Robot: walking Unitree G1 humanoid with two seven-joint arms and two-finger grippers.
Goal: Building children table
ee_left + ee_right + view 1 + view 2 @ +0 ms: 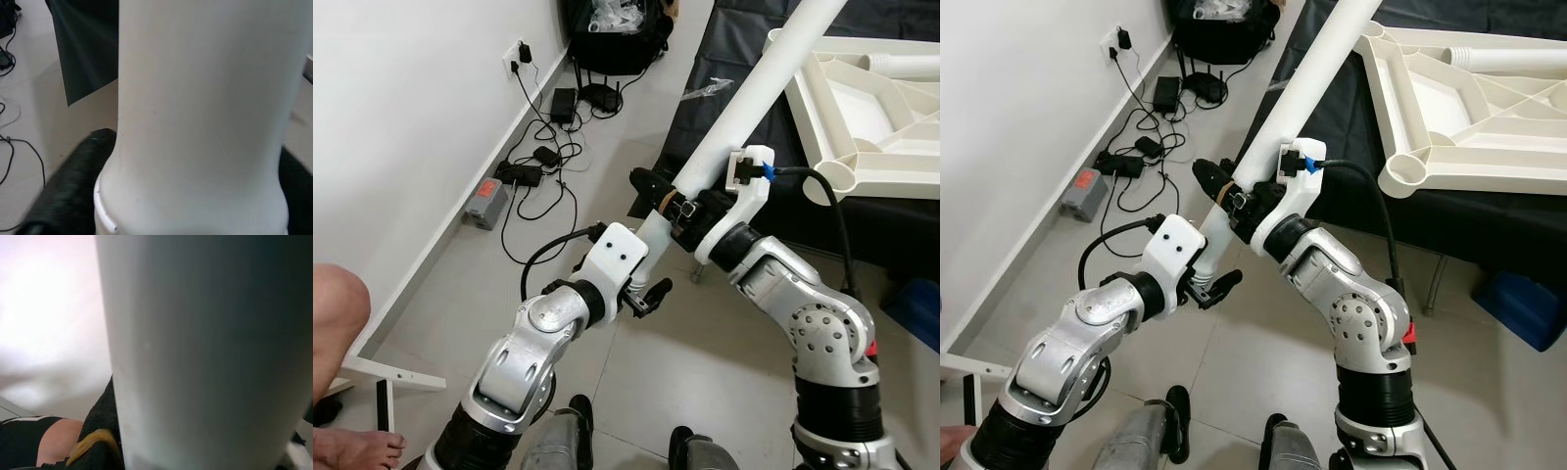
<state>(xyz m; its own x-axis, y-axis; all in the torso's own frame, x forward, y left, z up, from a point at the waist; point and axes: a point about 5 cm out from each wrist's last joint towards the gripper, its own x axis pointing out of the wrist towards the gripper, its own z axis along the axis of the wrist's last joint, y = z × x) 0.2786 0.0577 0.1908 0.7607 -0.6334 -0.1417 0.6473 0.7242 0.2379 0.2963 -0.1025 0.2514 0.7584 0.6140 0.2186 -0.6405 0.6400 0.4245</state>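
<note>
Both arms bent upward: left gripper (pixel 651 279) and right gripper (pixel 677 201) jaws clamped on white table leg (pixel 754 88)

No legible text or labels.

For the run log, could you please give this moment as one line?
left gripper: shut on table leg | right gripper: shut on table leg | tabletop: upside down, socket unfilled

We've got a plain white table leg (pixel 756 93), same white as the upturned tabletop (pixel 1469 98), which lies on a black cover (pixel 724 69). Pale grey floor tiles (pixel 460 284), black cables (pixel 543 157), grey box with a red label (pixel 485 201) near them.
</note>
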